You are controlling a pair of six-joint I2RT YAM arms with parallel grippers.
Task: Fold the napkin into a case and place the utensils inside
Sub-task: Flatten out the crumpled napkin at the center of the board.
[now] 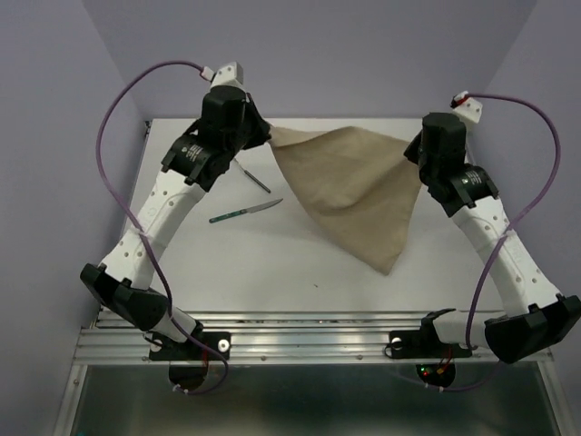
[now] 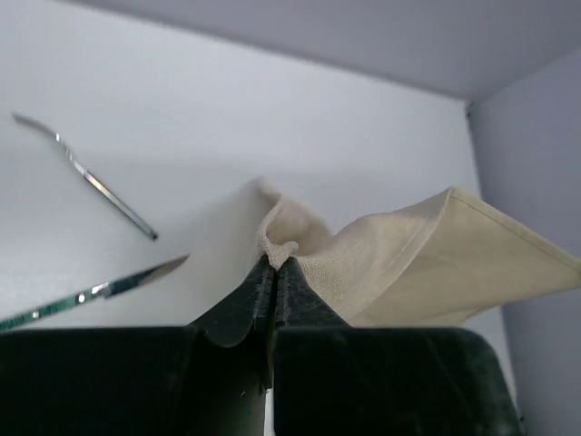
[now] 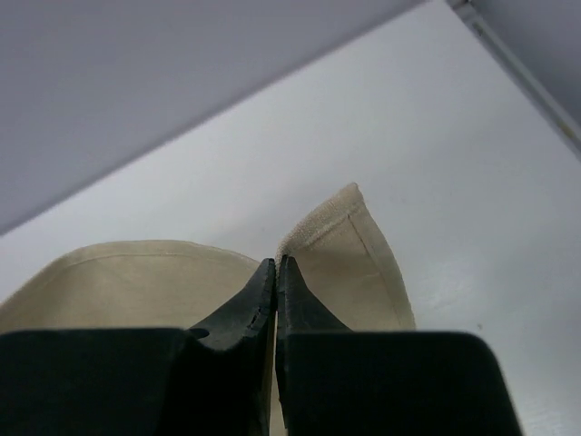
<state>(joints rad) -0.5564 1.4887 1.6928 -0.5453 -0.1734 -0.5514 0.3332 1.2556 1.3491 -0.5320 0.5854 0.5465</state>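
The left arm's black two-finger gripper [image 2: 274, 263] is clamping shut on one bunched corner of the plain beige-tan cloth napkin [image 1: 349, 182]. Toward its 6 o'clock, a slim silvery-grey utensil and a green-handled knife are lying on the white table [image 1: 272, 272], outside the cloth. The napkin is hanging stretched between both arms, its tip drooping toward 5 o'clock, probably for spreading before folding. The right gripper [image 3: 275, 265] is pinching the opposite corner, fingers fully closed.

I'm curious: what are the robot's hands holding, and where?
Both hold the napkin: the left gripper pinches one raised corner, the right gripper the other.
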